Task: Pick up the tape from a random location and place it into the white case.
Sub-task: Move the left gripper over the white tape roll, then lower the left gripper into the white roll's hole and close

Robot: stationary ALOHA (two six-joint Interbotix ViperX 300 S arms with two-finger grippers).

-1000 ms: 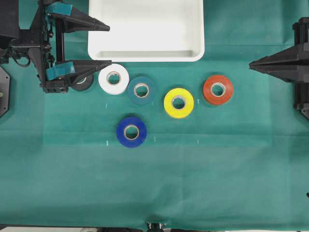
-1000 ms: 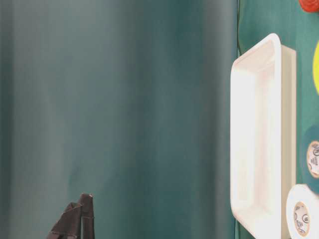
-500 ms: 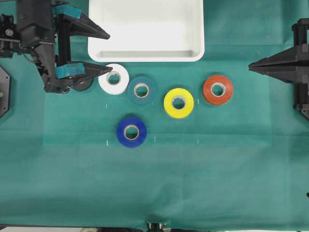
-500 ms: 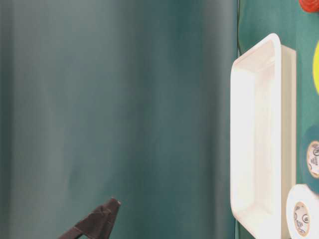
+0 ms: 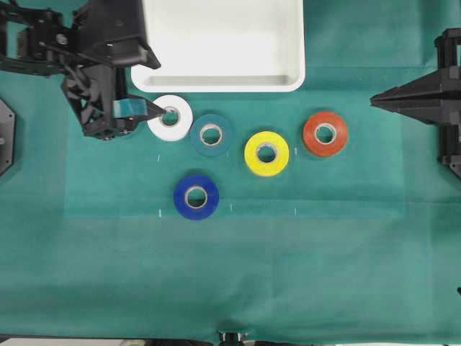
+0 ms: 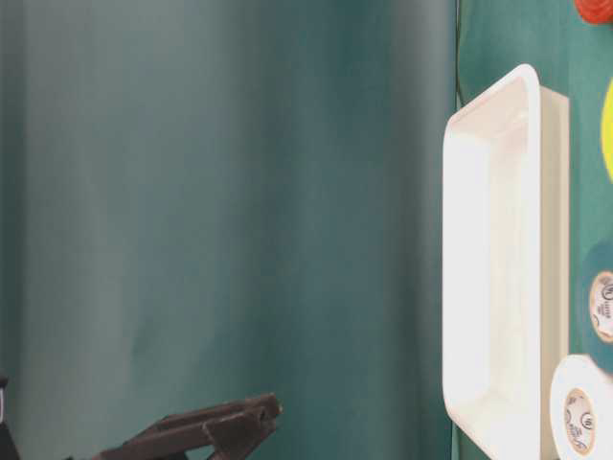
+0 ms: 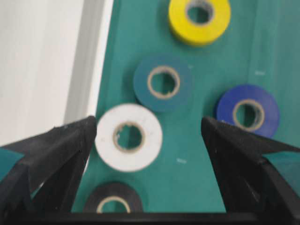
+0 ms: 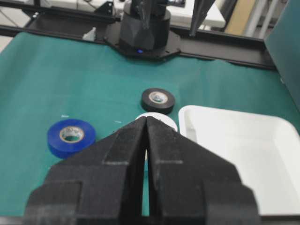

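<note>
The tape (image 5: 170, 117) is a white roll lying flat just in front of the white case (image 5: 216, 81), near its front-left corner. My left gripper (image 5: 157, 88) hangs above that spot, tilted down and open wide. In the left wrist view the tape (image 7: 129, 137) lies low between the spread fingers (image 7: 56, 154), nearer the left one, which is over the white case (image 7: 47, 61) rim. Nothing is held. My right gripper (image 5: 374, 97) rests shut at the right edge. Its tip (image 8: 146, 119) hides most of the tape in the right wrist view.
A teal roll (image 5: 211, 134) touches the tape's right side. Yellow (image 5: 266, 153), orange-red (image 5: 325, 133) and blue (image 5: 196, 196) rolls lie further out. A black roll (image 7: 112, 201) sits just left of the tape, under my left arm in the overhead view.
My left gripper has pitched downward and sunk a little, with its open fingers over the white tape and the case corner. The right arm and all rolls have stayed put.
</note>
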